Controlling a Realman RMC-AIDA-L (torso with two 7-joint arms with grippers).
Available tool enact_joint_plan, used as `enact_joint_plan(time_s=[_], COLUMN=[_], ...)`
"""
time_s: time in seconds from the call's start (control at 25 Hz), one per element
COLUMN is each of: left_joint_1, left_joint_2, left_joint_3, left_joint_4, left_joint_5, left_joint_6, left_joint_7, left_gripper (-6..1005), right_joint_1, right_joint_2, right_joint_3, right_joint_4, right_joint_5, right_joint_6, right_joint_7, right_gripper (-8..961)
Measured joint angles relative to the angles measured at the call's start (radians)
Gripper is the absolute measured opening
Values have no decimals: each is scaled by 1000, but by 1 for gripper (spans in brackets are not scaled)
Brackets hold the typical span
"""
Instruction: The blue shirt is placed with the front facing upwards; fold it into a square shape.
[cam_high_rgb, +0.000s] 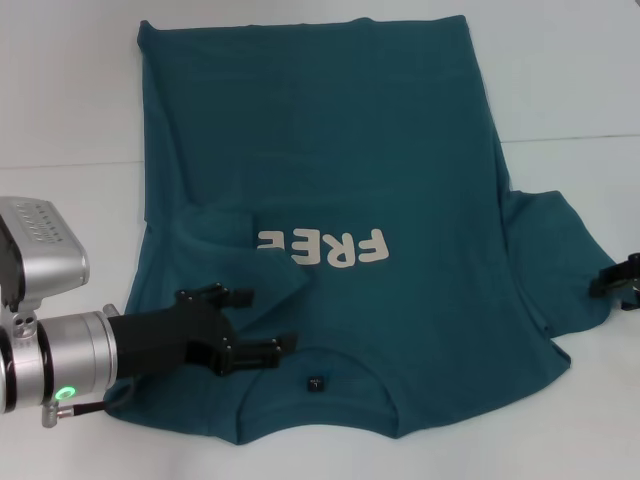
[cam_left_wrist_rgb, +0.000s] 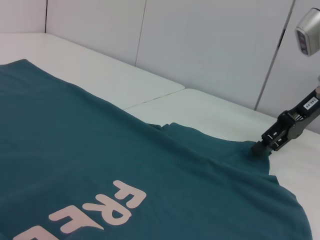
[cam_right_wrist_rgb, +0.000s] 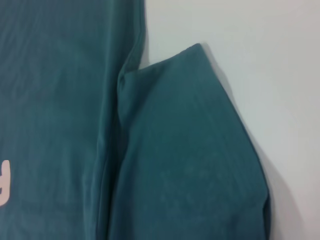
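Note:
The blue shirt (cam_high_rgb: 400, 150) lies face up on the white table, collar toward me and its white print (cam_high_rgb: 325, 248) upside down. On my left its sleeve (cam_high_rgb: 215, 235) is folded inward over the chest and hides the end of the print. My left gripper (cam_high_rgb: 240, 322) hovers open over that folded part, beside the collar, holding nothing. My right gripper (cam_high_rgb: 603, 283) is at the outer edge of the other sleeve (cam_high_rgb: 560, 260). In the left wrist view the right gripper (cam_left_wrist_rgb: 260, 147) is starting to close on the sleeve's edge, where the cloth peaks up. That sleeve (cam_right_wrist_rgb: 190, 165) mostly lies flat.
The white table (cam_high_rgb: 60, 100) runs around the shirt, with a seam line (cam_high_rgb: 70, 165) crossing it. White wall panels (cam_left_wrist_rgb: 210, 45) stand behind the table. The neck label (cam_high_rgb: 316, 383) sits just inside the collar.

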Motion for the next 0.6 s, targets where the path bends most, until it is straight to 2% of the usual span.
enact_joint_plan(time_s=[0.24, 0.6], left_joint_1=[-1, -1], left_joint_2=[0, 0], left_joint_3=[0, 0], left_joint_4=[0, -1], left_joint_5=[0, -2], left_joint_6=[0, 0], left_joint_7=[0, 0], left_gripper=[919, 920], right_joint_1=[-1, 0], right_joint_2=[3, 3], right_joint_3=[-8, -5], right_joint_4=[-5, -11], right_joint_5=[-2, -2], right_joint_6=[-3, -3], right_joint_7=[-18, -30], right_gripper=[413, 215])
